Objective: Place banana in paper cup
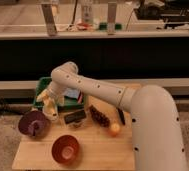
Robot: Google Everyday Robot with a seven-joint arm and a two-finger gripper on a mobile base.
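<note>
My gripper hangs at the left of the wooden table, directly over the small white paper cup. A pale yellow banana shows just under the gripper, its lower end at the cup's mouth. Whether the gripper still touches the banana I cannot tell. The white arm reaches in from the right and hides the table's right edge.
A purple bowl stands just left of the cup, and an orange-red bowl sits near the front. A green tray lies behind the gripper. A dark packet, a dark bunch and an orange round fruit lie to the right.
</note>
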